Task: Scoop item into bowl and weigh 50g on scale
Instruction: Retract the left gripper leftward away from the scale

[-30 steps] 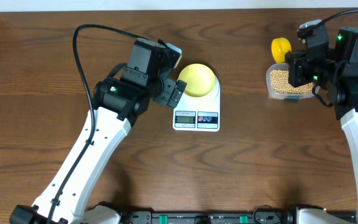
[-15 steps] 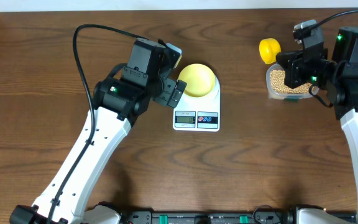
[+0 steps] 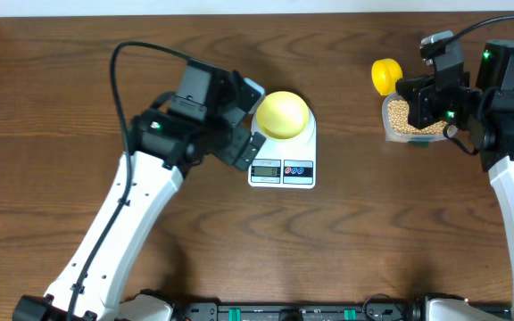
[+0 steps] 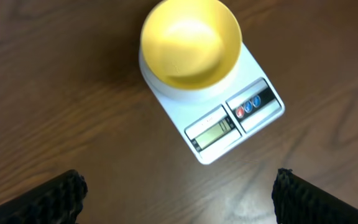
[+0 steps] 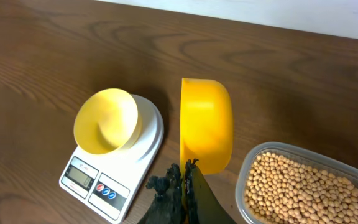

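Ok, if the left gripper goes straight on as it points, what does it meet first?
Likely the bare table just short of the scale; the bowl sits beyond. Depth is unclear.

Robot lab: twin arms (image 3: 123, 223), scale (image 3: 282, 171), table (image 3: 373, 232)

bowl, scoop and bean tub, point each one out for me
bowl (image 4: 190, 43), left wrist view, bare inside floor
scoop (image 5: 207, 127), right wrist view, outer side of its cup
bean tub (image 5: 242, 183), right wrist view, left wall
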`<control>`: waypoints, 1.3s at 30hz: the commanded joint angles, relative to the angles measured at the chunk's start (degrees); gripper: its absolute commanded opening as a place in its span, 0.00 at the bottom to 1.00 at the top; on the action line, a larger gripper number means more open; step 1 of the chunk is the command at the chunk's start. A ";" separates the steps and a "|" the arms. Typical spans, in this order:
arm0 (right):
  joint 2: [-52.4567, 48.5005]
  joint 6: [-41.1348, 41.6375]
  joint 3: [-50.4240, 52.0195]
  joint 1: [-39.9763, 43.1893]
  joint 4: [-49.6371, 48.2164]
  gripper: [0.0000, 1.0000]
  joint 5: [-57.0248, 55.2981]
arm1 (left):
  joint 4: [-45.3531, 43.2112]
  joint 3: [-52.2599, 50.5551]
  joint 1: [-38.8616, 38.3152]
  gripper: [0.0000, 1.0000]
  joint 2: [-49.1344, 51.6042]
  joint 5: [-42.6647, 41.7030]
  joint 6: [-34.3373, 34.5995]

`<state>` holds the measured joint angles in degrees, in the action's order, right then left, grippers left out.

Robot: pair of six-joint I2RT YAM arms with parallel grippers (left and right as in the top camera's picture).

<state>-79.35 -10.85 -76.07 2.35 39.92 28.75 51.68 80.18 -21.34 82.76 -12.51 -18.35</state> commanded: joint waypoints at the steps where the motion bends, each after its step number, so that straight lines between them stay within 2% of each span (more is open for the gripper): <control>1: -0.04 -0.37 -1.01 -0.26 0.20 0.01 0.74 | 1.95 0.81 5.29 0.98 -0.11 -12.26 -6.64; 4: -0.04 -0.37 -1.01 -0.26 0.24 0.01 0.74 | 4.00 0.39 8.57 0.97 -0.26 -15.52 -8.94; 13: -0.04 -0.39 -1.01 -0.26 0.63 0.01 0.72 | 0.68 -5.44 12.83 0.98 -0.48 -13.18 -7.91; 20: -0.04 -0.39 -1.01 -0.26 0.55 0.01 0.72 | -2.78 -10.69 12.81 0.98 -0.44 -13.64 -9.73; 28: -0.04 -0.37 -1.01 -0.26 0.44 0.01 0.74 | -3.21 -11.02 12.81 0.97 -0.44 -13.86 -9.99; 30: -0.04 -0.37 -1.01 -0.26 0.66 0.01 0.74 | -3.30 -11.02 12.81 0.98 -0.44 -14.45 -15.45; 33: -0.04 -0.39 -1.01 -0.26 1.03 0.01 0.74 | -0.02 -11.02 12.81 0.97 -0.48 -17.53 -30.45; 34: -0.04 -0.37 -1.01 -0.26 1.18 0.01 0.74 | 0.81 -11.02 12.85 0.98 -0.52 -17.53 -32.13; 39: -0.07 -0.39 -1.01 -0.26 1.01 0.01 0.74 | 1.36 -11.02 12.92 0.98 -1.57 -18.36 -32.00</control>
<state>-79.35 -10.85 -76.07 2.35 40.97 28.75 52.51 69.34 -8.71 82.72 -28.91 -46.09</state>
